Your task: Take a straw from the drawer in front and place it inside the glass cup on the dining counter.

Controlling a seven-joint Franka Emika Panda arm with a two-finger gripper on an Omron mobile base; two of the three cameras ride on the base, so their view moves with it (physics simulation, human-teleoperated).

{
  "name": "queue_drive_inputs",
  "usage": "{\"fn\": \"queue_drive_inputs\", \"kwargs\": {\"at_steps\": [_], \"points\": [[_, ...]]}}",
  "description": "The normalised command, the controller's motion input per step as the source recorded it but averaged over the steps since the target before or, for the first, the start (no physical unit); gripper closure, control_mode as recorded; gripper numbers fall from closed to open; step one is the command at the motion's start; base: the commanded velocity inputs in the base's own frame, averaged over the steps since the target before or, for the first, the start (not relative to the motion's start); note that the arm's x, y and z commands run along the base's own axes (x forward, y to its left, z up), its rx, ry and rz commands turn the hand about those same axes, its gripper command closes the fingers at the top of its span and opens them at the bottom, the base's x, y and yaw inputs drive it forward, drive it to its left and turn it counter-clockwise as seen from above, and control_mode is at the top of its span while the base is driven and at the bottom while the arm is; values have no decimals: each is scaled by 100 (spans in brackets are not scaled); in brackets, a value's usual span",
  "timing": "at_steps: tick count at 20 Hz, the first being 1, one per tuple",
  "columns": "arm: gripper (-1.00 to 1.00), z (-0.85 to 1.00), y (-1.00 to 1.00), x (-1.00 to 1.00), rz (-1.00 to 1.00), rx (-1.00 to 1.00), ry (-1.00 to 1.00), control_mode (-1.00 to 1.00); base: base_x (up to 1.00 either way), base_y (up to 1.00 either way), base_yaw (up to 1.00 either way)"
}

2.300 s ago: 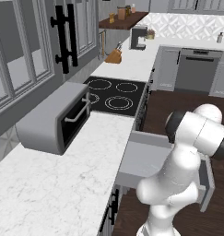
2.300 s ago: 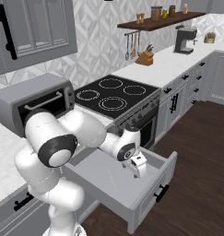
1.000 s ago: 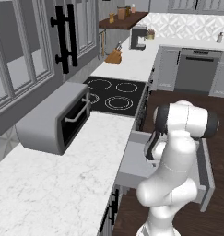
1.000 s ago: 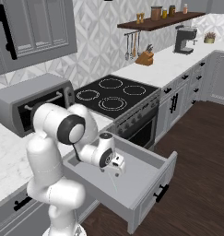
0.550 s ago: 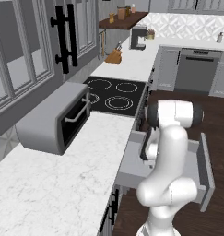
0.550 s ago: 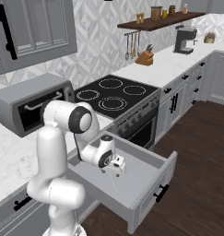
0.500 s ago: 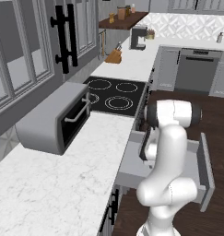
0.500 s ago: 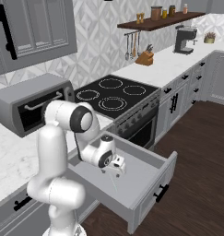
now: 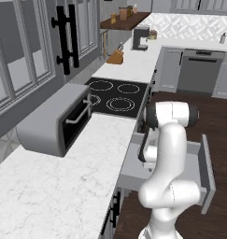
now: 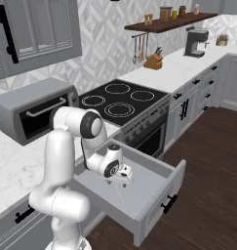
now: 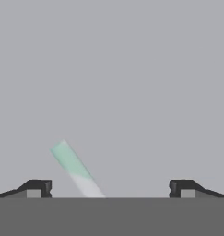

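Reaching down into the pulled-out drawer [image 10: 154,188], the gripper [image 10: 119,179] hung just above the grey drawer floor, and its two fingers [image 11: 37,188] stood wide apart, as far open as they went. They held nothing. In the hand view the two dark tips rose at the left and at the right, and the straw [image 11: 76,169] lay between them on the plain grey floor, nearer to the left tip and slanted, with a greenish upper part and a whitish lower part. Whether any finger touched the straw I could not tell; it seemed to lie free. In the right base view the straw [image 10: 119,194] showed as a thin pale line on the drawer floor, just below the gripper. The drawer [image 9: 206,170] stuck out from under the marble bench [image 9: 54,186], beside the black cooktop [image 10: 117,100]. A grey toaster oven [image 9: 54,123] stood on the bench to the left of the arm.
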Motion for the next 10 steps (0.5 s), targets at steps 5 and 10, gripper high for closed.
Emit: {"fn": "queue_drive_inputs", "kwargs": {"at_steps": [5,10], "points": [[100,-43,0,3,0,0,0,-100,0,0,0],[100,-40,-11,1,0,0,0,-100,0,0,0]]}}
